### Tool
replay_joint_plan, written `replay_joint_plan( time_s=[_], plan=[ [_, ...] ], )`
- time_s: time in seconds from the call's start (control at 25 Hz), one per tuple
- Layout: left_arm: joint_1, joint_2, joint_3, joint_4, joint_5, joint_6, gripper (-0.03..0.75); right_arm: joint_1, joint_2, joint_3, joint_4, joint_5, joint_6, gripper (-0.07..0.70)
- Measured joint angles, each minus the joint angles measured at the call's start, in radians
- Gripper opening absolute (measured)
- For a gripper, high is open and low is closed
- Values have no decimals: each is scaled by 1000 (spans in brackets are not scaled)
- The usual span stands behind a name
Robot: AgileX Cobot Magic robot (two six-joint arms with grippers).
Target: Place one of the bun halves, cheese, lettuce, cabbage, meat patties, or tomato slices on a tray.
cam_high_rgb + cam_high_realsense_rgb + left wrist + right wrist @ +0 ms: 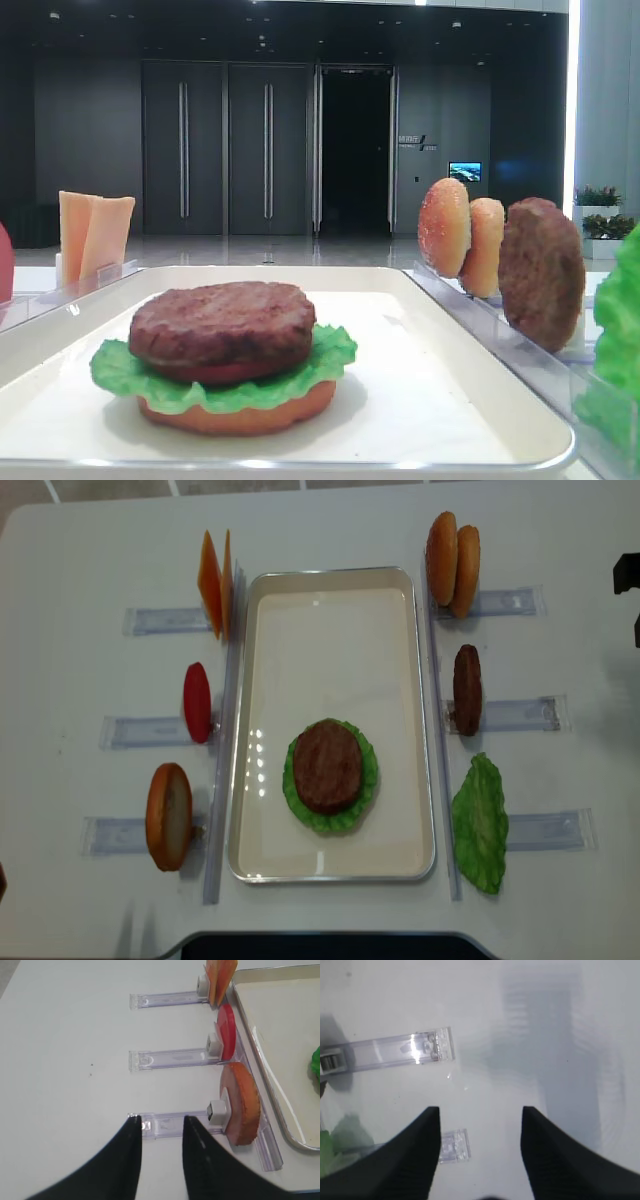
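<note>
Meat patty (326, 766) lies flat atop lettuce (367, 780) w/ bun half (240, 416) under, near tray's (330, 579) front edge. 2nd patty (467, 689) upright in rack by tray's right rim. Right tool (480, 1150) spread, empty, over bare worktop (520, 1020). Left tool (161, 1130) apart, empty.

The tray (250, 730) is cream-white with a glossy rim, on a plain white worktop (80, 540). On it a dark brown patty (326, 765) with a rough mottled surface tops bright green lettuce (120, 375), a red slice and an orange bun base (240, 418). At the right of the overhead view stand two golden-orange buns (452, 555), the near one speckled, a second brown patty (467, 689) and a green leaf (481, 825). At the left are pale orange cheese (213, 580), a red tomato (197, 701) and an orange bun (168, 816) with a paler cut face. The racks (172, 1057) are clear. Both grippers (480, 1150) (160, 1150) are black.
</note>
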Motion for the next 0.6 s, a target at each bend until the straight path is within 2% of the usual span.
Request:
replay_joint_plan(
  time_s=[0.6],
  plan=[
    [0, 0, 0, 0, 0, 0, 219, 0, -417, 335, 0, 2, -2, 379]
  ],
)
